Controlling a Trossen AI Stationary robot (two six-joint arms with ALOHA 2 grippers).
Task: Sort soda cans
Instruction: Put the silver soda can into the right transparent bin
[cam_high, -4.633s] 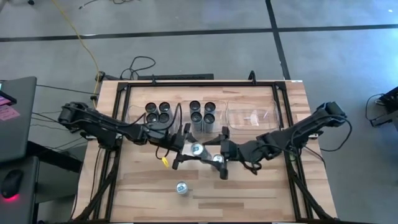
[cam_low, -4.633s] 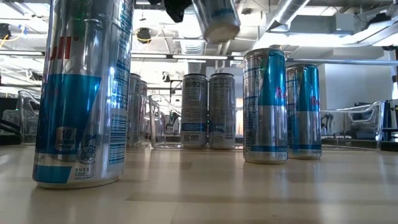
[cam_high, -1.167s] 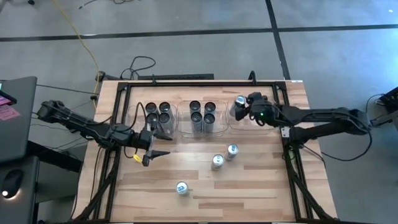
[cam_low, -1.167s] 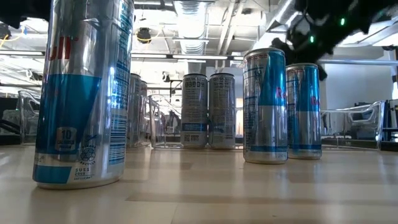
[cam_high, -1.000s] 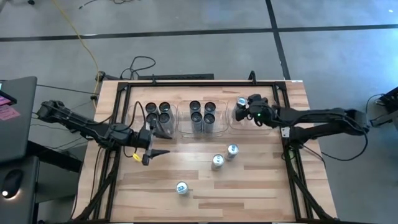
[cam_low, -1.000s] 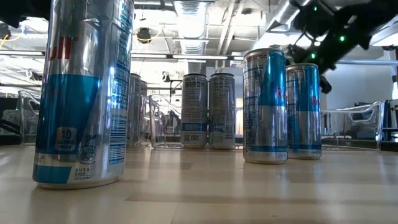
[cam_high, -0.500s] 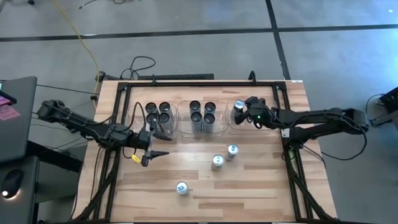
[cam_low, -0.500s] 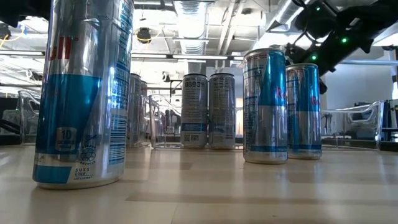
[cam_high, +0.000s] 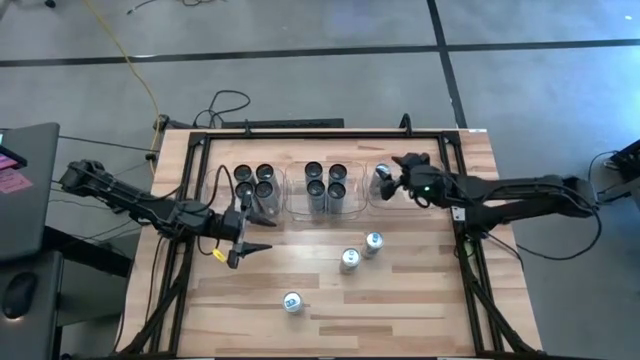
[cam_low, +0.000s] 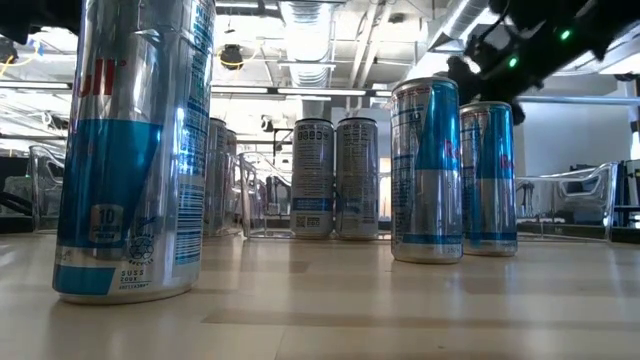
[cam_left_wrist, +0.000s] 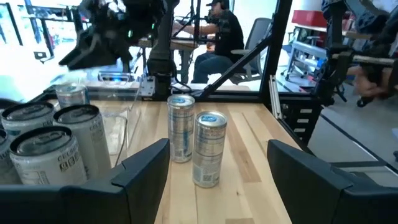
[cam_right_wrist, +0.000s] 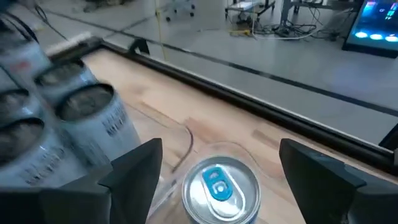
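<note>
A blue-topped soda can (cam_right_wrist: 221, 185) stands in the clear right bin (cam_high: 420, 192). My right gripper (cam_right_wrist: 221, 154) hovers open just above it, a finger on either side and apart from it; it also shows in the high view (cam_high: 393, 175). Three more blue-topped cans (cam_high: 373, 241) (cam_high: 349, 260) (cam_high: 291, 302) stand on the table. Dark-topped cans fill the left bin (cam_high: 253, 181) and the middle bin (cam_high: 325, 182). My left gripper (cam_high: 265, 233) waits open and empty in front of the left bin, pointing level at two of the table cans (cam_left_wrist: 208, 149).
Black frame rails (cam_high: 320, 133) run along the table's far edge and sides. A yellow tag (cam_high: 216, 252) lies near my left gripper. The wooden tabletop lies between the bins and the near edge. People sit at desks beyond the table (cam_left_wrist: 217, 37).
My right gripper has opened over the right bin and let go of the blue-topped can, which now stands upright in the bin. The gripper has then risen a little and rolled slightly above the can.
</note>
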